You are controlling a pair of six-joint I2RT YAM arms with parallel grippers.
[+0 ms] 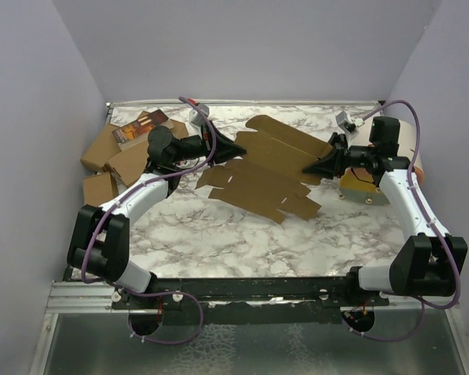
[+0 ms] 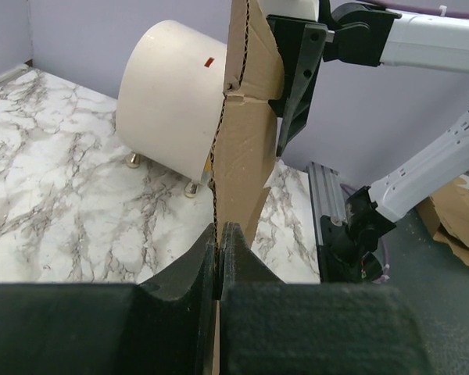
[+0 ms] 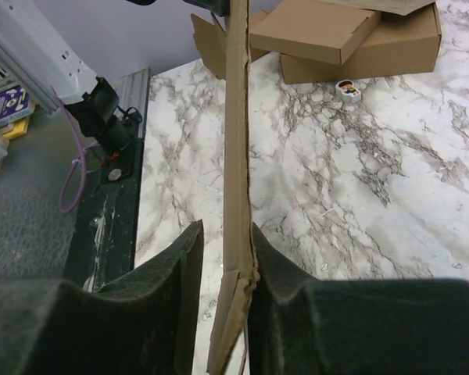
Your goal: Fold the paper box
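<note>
The paper box is a flat die-cut sheet, unfolded, spread above the far middle of the tabletop between the two arms; it hangs well clear of the marble. The left gripper has its fingers pressed tight together on the sheet's left edge. The right gripper straddles the opposite edge with its fingers partly apart: one finger lies against the card and the other stands just off it, so this looks like no firm pinch. I judge the step in hand to be securing the sheet at both ends before the first crease is worked, with the folding itself barely begun. The next move calls for the right fingers to clamp on the card without buckling the thin edge, then for one side to swing a panel over along a crease line while the other holds steady. Room is tight at the sides: the heap of cartons sits just beside the left arm, and the white cylinder is close behind the right one; the near half of the tabletop gives the freer space
</note>
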